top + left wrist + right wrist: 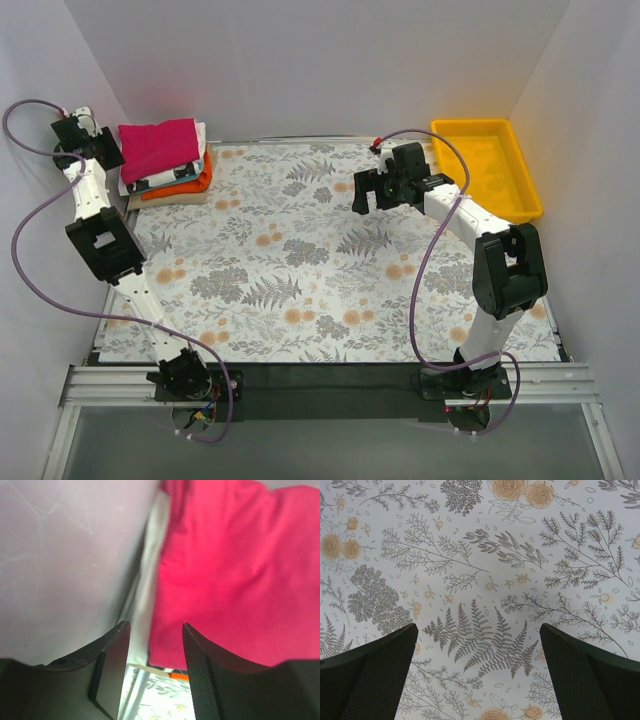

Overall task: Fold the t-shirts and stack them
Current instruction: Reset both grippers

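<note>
Hovering, seen overhead, between side wall [40,70] and the far-left stack of t-shirts [178,184], the left gripper [78,128] crowds the magenta t-shirt [160,148] on top; a yellow tray [470,124] sits well apart. Left wrist: jaws narrow, empty (a snag could drag that fold askew). Right wrist: right gripper [478,627] gapes, empty, over floral tablecloth [470,555].

Overhead camera: above and behind my bases, tilted down, far off, whole bench [330,260] in frame.
Left wrist camera: looks out past my left pincer [155,635], very near magenta shirt [225,570] and side wall [65,555]. Overhead shares that shirt, far-left corner.
Right wrist camera: looks straight down past my right pincer [479,635], near floral bench top. Overhead shares that patch, right of middle.
</note>
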Controlling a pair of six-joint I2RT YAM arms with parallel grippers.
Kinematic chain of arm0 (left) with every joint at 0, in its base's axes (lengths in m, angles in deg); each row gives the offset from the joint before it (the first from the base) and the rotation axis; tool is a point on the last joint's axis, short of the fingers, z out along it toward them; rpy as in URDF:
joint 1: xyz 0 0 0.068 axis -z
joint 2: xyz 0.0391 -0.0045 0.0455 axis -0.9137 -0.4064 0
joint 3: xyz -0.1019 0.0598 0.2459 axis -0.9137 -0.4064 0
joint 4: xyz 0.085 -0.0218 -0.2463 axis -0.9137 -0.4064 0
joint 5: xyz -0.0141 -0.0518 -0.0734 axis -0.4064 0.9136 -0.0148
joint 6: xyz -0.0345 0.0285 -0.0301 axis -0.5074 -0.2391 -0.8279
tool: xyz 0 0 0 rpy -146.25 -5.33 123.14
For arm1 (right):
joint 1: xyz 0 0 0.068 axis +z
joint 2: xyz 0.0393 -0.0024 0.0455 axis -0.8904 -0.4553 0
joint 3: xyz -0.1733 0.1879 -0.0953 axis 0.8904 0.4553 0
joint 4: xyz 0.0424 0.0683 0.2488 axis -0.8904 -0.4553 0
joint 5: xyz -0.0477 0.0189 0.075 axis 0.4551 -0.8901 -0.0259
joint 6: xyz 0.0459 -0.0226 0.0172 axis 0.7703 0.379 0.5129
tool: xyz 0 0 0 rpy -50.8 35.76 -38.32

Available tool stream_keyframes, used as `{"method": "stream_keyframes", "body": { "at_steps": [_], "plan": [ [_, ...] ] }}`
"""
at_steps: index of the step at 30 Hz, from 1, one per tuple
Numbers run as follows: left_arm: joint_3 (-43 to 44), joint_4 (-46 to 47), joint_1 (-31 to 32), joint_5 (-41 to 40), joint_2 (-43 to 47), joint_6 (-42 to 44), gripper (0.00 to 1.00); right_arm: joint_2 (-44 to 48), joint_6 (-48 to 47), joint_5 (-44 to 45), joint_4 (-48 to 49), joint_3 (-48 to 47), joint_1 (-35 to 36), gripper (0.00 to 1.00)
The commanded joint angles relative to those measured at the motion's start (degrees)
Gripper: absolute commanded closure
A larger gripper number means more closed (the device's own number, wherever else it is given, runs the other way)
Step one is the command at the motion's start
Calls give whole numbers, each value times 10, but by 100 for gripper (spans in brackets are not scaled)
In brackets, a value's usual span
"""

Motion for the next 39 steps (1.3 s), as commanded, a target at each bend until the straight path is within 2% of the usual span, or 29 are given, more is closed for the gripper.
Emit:
{"method": "stream_keyframes", "body": {
  "at_steps": [1,4,6,8,9,10,12,16,25,31,35,39],
  "plan": [
    [-45,35,0,94,94,-5,56,11,-17,-10,-6,-21,0,2],
    [-68,99,22,68,107,-23,57,20,-19,-8,-6,-17,-1,2],
    [-76,155,23,55,92,-59,62,24,-19,2,-6,-15,-1,2],
    [-50,177,25,58,68,-84,70,27,-22,6,-7,-13,-1,2],
    [-41,199,28,61,55,-89,81,27,-22,11,-6,-12,-1,2],
    [-35,216,30,58,33,-91,86,27,-23,11,-6,-12,-1,2],
    [-28,272,37,41,11,-101,92,22,-23,9,-7,-16,-1,2],
    [4,333,52,14,-41,-75,97,3,-22,9,-9,-23,-1,2],
    [36,425,59,-65,-134,-38,97,-27,-20,6,-13,-28,-1,2],
    [67,481,58,-83,-194,-28,89,-31,-23,7,-13,-26,-1,2],
    [61,491,58,-57,-178,-36,85,-25,-31,15,-21,-29,0,2],
    [30,481,65,7,-101,-45,68,-8,-45,22,-41,-52,0,2]
  ]
}}
